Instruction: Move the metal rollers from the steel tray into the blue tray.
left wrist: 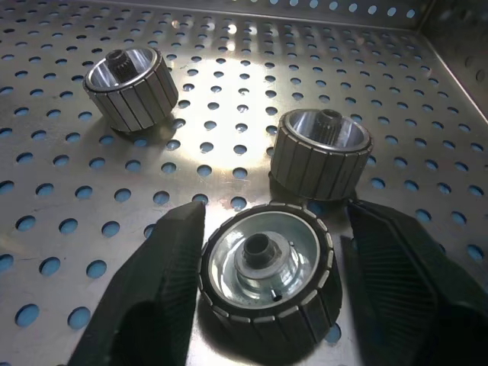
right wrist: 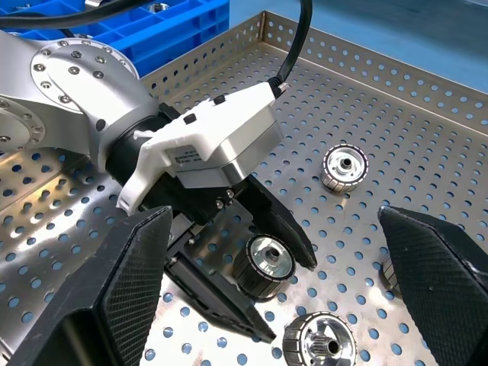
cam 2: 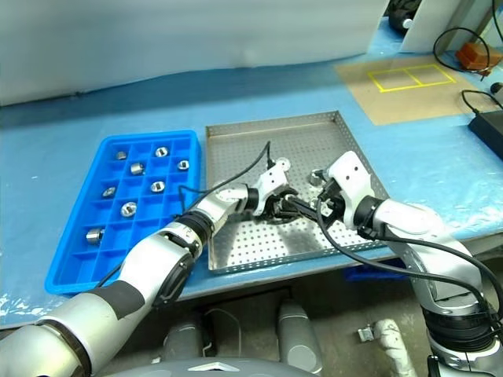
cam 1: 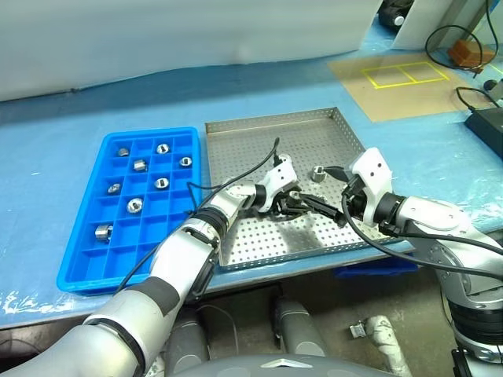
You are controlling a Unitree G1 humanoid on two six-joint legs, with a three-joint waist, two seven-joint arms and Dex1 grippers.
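Left tool (right wrist: pixel 263 286) straddling (unclamped) one roller (left wrist: pixel 267 263) | right tool (right wrist: pixel 282 290) released | blue tray (cam 1: pixel 86 263): eight rollers

Even, bright light is falling from above across the desk, and I am seeing only soft, short shadows under my arms on the steel tray (cam 1: pixel 330 126). Through my left wrist camera a white glare is spreading over the perforated floor toward the tray's far rim, while my own black fingers (left wrist: pixel 152 297) are sitting dark and slightly soft in the foreground. The metal rollers (left wrist: pixel 263 271) are catching sharp highlights.
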